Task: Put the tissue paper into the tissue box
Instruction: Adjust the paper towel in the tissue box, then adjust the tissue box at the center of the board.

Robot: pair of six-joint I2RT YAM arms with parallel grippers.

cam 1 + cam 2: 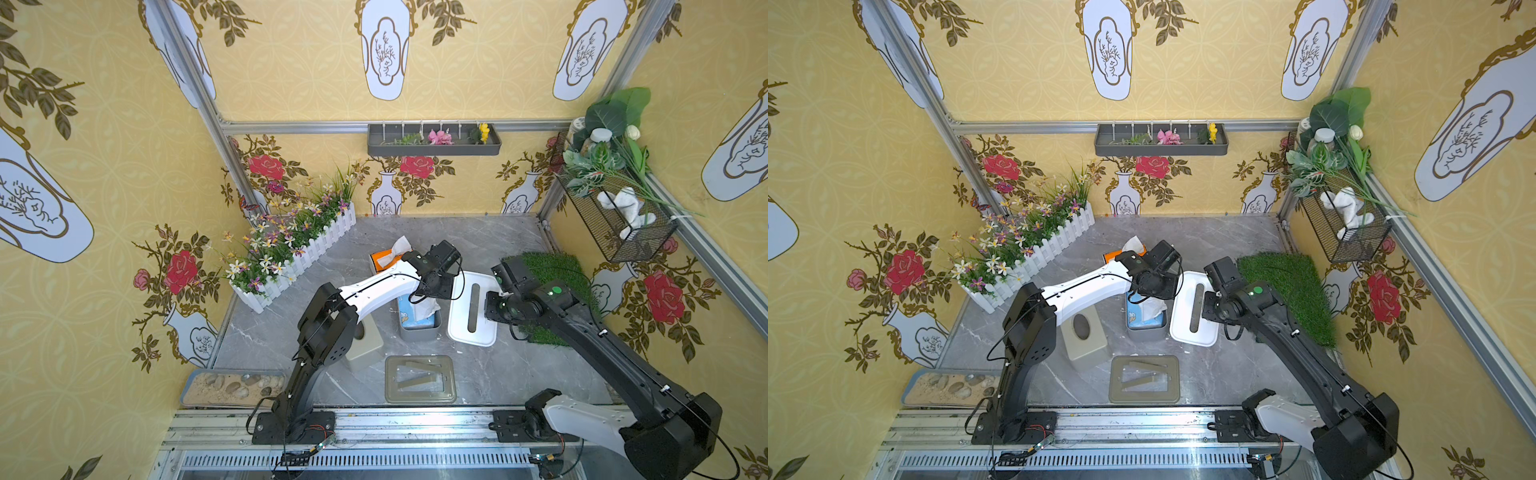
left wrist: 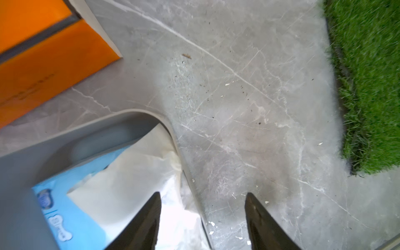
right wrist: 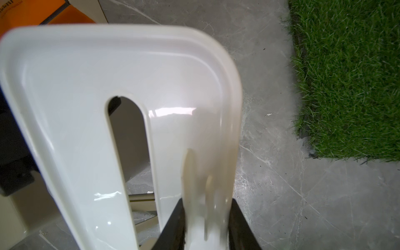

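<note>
Black fingers [image 2: 149, 220] loom at the near edge of the left wrist view, and they stand well spread. The left gripper [image 2: 203, 193] is released, with nothing pinched between its tips. One finger hangs over the tissue paper [image 2: 134, 173], the other over bare table [image 2: 249, 97]. Whether that first finger touches the paper I cannot tell, because the picture smears there.

The tissue paper is a white sheet crumpled up out of a pale blue pack. It sits inside the grey tissue box [image 2: 91, 126], bunched against a rounded corner of the rim. The print on the blue wrapper is too blurred to read.

On the other arm, the right gripper [image 3: 206, 200] is clenched on the long edge of the white lid [image 3: 75, 75]. The lid's near end melts into blur between the fingers.

In both top views the left arm lies across the tissue box and covers its far end, and each gripper's tips are hidden under its own wrist. The lid hangs tilted just beside the box. Whether its low edge meets the table I cannot tell.

Behind them an orange box [image 1: 379, 262] is half covered by the left wrist. The grass mat [image 1: 552, 266] lies beneath the right arm.
</note>
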